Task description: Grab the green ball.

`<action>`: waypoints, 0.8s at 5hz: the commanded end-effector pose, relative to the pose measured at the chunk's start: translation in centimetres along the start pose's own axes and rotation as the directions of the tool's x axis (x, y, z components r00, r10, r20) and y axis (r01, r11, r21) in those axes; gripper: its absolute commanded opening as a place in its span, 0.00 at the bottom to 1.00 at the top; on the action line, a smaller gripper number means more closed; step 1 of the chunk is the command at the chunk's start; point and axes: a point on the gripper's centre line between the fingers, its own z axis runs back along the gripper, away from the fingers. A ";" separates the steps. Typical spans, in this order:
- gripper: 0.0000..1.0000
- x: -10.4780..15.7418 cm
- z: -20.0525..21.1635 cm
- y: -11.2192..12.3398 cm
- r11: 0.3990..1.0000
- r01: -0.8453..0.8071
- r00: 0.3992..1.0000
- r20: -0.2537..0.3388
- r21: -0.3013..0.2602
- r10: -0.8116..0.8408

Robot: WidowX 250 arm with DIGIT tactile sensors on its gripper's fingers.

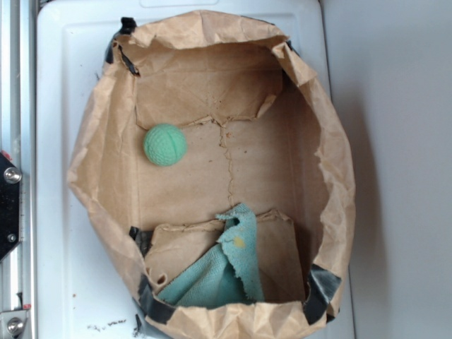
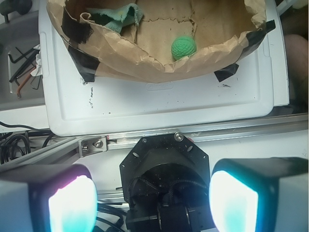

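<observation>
The green ball (image 1: 165,145) is a small mint-green dimpled sphere lying on the floor of an open brown paper bag (image 1: 332,162), toward its left side. In the wrist view the green ball (image 2: 184,47) shows near the top, just inside the bag's near rim. My gripper (image 2: 153,200) is open, its two glowing pads wide apart at the bottom of the wrist view with nothing between them. It hangs back over the robot base (image 2: 164,179), well short of the bag and the ball. The gripper does not appear in the exterior view.
A teal terry cloth (image 1: 226,272) with a yellow spot lies in the bag's lower end. The bag stands on a white tray (image 2: 159,104), taped at its corners. An aluminium rail (image 2: 145,137) runs between tray and base. Cables and tools (image 2: 21,63) lie at left.
</observation>
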 end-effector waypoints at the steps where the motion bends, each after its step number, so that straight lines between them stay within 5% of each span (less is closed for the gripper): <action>1: 1.00 0.0 0.0 0.0 1.000 0.000 1.000 0.000 0.000 0.000; 4: 1.00 8.7 -4.7 -1.6 0.988 -0.139 0.990 0.031 0.061 0.137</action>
